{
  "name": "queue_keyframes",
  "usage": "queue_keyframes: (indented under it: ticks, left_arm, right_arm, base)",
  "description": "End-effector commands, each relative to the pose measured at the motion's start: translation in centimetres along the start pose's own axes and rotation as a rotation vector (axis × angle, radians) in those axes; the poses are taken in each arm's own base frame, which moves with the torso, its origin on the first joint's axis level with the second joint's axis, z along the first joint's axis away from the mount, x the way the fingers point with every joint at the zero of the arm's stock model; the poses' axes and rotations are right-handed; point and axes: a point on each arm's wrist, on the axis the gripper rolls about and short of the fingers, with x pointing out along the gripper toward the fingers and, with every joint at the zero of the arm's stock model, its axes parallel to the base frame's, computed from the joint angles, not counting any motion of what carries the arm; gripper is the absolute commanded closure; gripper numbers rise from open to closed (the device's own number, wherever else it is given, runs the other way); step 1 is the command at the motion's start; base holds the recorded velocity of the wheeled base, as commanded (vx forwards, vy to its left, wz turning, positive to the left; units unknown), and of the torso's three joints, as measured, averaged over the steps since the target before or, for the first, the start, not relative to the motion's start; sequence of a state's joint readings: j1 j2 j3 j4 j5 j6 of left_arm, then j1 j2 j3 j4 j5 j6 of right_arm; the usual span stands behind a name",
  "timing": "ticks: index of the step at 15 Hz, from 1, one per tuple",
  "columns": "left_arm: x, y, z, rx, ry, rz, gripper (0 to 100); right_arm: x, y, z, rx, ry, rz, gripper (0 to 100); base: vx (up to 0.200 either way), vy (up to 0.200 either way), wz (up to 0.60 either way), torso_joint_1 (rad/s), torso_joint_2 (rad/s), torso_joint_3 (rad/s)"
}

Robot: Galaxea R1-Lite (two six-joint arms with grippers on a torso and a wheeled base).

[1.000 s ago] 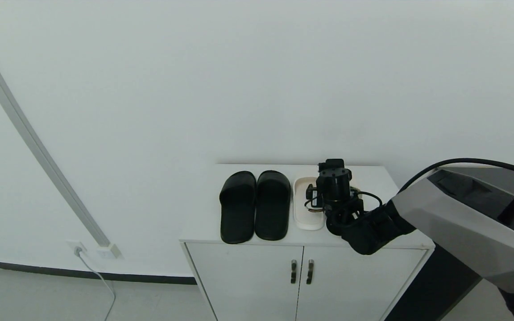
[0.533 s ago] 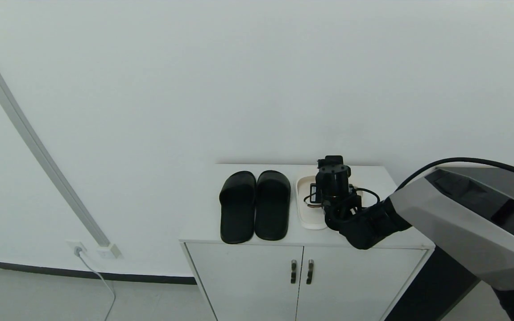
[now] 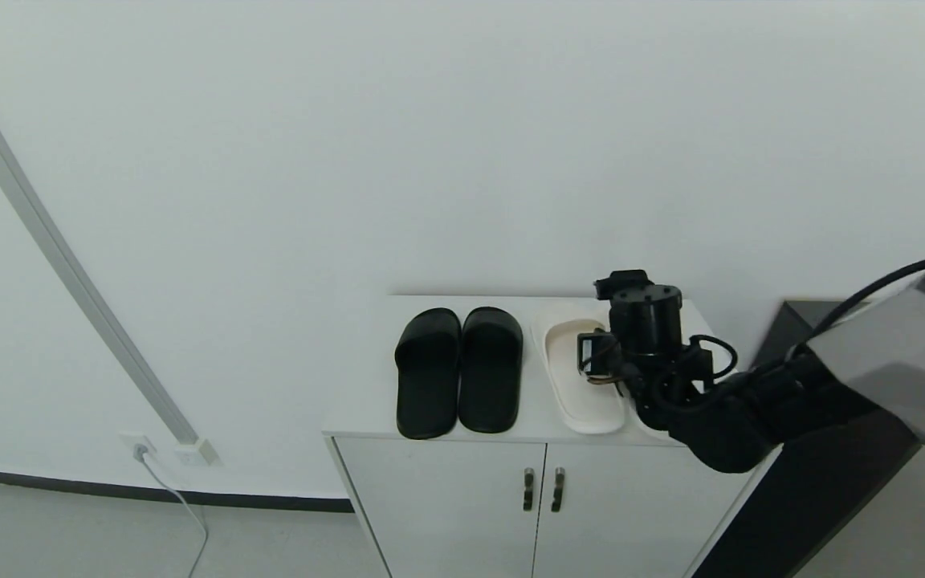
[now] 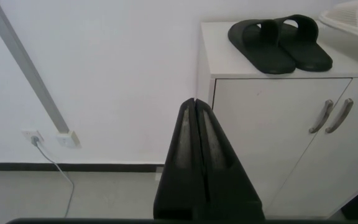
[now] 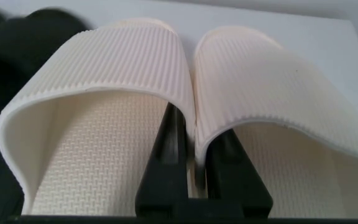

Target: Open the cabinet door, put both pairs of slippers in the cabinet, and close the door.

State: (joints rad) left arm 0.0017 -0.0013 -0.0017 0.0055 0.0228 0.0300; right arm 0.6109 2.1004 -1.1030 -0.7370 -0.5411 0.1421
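Observation:
A pair of black slippers [image 3: 458, 369] lies on the left half of the white cabinet's top [image 3: 366, 401]. Beside them is the pair of cream slippers [image 3: 579, 377], side by side. My right gripper [image 5: 196, 168] has one finger under each strap and is shut on the two inner strap walls; it hangs over that pair in the head view [image 3: 603, 365]. The cabinet's two doors [image 3: 446, 514] are closed, with their handles [image 3: 543, 488] together in the middle. Out in front of the cabinet and higher than its top, my left gripper [image 4: 196, 155] is shut with nothing in it.
A white wall stands right behind the cabinet. A slanted cable duct [image 3: 69, 265] runs down to a socket and cord [image 3: 141, 449] on the left. There is open floor left of the cabinet.
My right arm has swung to the right with the cream slippers in its grip; they now lie nearer the cabinet's right front edge. The black slippers have not moved.

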Motion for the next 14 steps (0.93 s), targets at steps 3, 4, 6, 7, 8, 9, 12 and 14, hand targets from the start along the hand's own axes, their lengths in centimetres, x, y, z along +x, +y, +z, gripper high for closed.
queue_keyframes:
  ticks: [3, 4, 6, 7, 8, 9, 12, 14]
  left_arm:
    - [0.0, 0.0, 0.0, 0.001, 0.002, 0.000, 100]
    - [0.0, 0.0, 0.0, -0.001, 0.002, 0.000, 100]
    - [0.0, 0.0, 0.0, -0.004, 0.002, 0.000, 100]
    - [0.0, 0.0, 0.0, -0.004, 0.002, 0.000, 100]
    - [0.0, 0.0, 0.0, -0.007, 0.002, 0.000, 100]
    - [0.0, 0.0, 0.0, -0.007, 0.002, 0.000, 100]
    - [0.0, 0.0, 0.0, -0.007, 0.002, -0.002, 100]
    - [0.0, 0.0, 0.0, -0.009, 0.001, 0.000, 100]
  right_arm:
    - [-13.9, -5.5, 1.0, -0.018, 0.048, 0.379, 100]
    - [-15.4, -6.3, 0.2, -0.028, 0.073, 0.435, 100]
    - [-16.5, -6.4, -0.7, -0.051, 0.103, 0.523, 100]
    - [-16.5, -6.2, -0.9, -0.055, 0.111, 0.525, 100]
    - [-16.3, -6.0, -1.1, -0.061, 0.119, 0.527, 100]
    - [-16.3, -5.9, -1.2, -0.063, 0.121, 0.526, 100]
    - [-16.2, -5.9, -1.2, -0.064, 0.124, 0.526, 100]
    - [-16.0, -5.5, -1.3, -0.070, 0.129, 0.532, 100]
  base:
    - [0.000, 0.000, 0.00, 0.000, 0.00, 0.000]
    - [0.000, 0.000, 0.00, 0.000, 0.00, 0.000]
    - [0.000, 0.000, 0.00, 0.000, 0.00, 0.000]
    - [0.000, 0.000, 0.00, 0.000, 0.00, 0.000]
    - [0.000, 0.000, 0.00, 0.000, 0.00, 0.000]
    - [0.000, 0.000, 0.00, 0.000, 0.00, 0.000]
    - [-0.200, 0.000, 0.00, 0.002, 0.00, -0.001]
    - [-0.200, 0.000, 0.00, 0.007, 0.00, 0.002]
